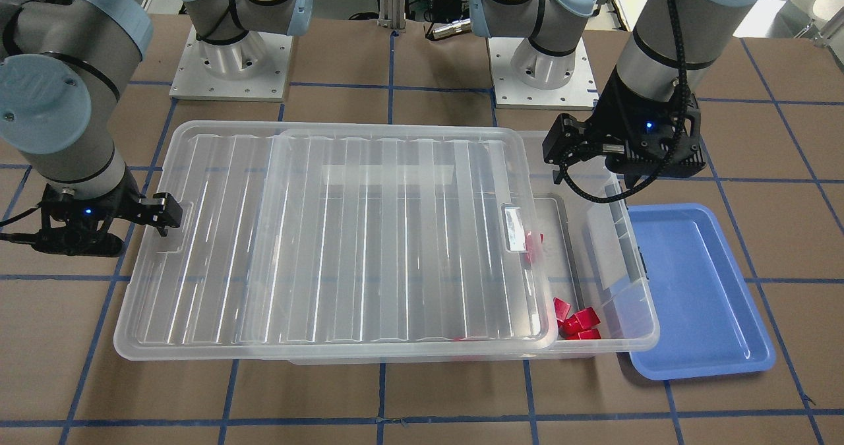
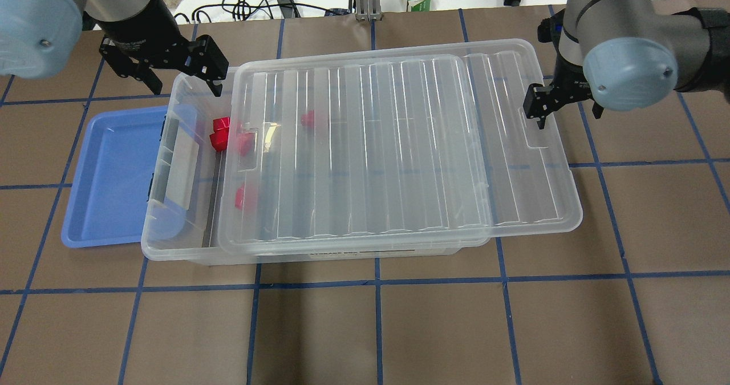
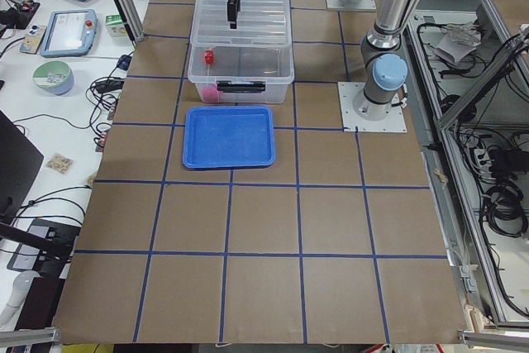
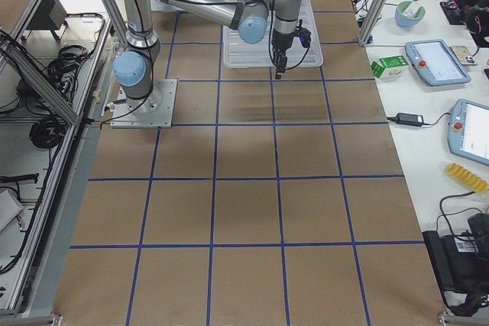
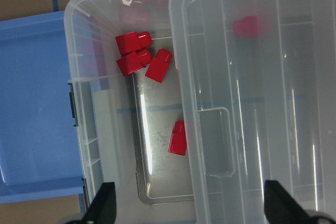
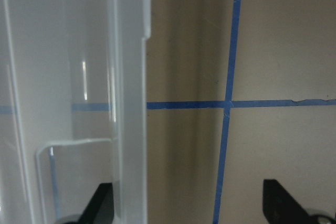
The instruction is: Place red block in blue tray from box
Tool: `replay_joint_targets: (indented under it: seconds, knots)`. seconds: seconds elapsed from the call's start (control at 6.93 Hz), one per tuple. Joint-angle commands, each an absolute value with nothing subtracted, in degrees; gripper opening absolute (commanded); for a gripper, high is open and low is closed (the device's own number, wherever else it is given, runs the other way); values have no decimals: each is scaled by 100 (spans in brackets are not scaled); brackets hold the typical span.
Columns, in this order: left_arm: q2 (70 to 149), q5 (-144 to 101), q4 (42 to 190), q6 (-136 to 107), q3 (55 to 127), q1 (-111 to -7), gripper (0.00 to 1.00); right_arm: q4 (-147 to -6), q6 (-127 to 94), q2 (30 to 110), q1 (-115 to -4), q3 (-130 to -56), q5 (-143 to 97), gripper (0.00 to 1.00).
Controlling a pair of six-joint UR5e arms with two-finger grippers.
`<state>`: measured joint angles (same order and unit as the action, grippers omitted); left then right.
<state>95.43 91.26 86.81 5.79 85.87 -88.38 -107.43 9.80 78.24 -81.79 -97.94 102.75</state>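
The box is a clear bin whose ribbed lid is slid toward my right, leaving its left end uncovered. Three red blocks cluster at the open end's far corner and one red block lies alone; another shows dimly under the lid. They also show in the front view. The blue tray is empty beside the box's open end. My left gripper is open and empty, held above the open end. My right gripper is open at the lid's overhanging right edge, holding nothing.
The lid overhangs the box on my right side. The tray's near edge tucks under the box rim. Brown table with blue tape grid. Both arm bases stand behind the box.
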Motion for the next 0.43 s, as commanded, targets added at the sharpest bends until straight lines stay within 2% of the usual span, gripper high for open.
replay_joint_targets:
  seconds: [0.0,0.29]
  knots:
    - [9536,9123,8684,632,8578,-8833,100,-10723,1255,7840,-7885,-9800,10283,100]
    - [9536,9114,8684,650,8578,-8781,100,-10723,1301,7840,-7840,-9774,10292,100]
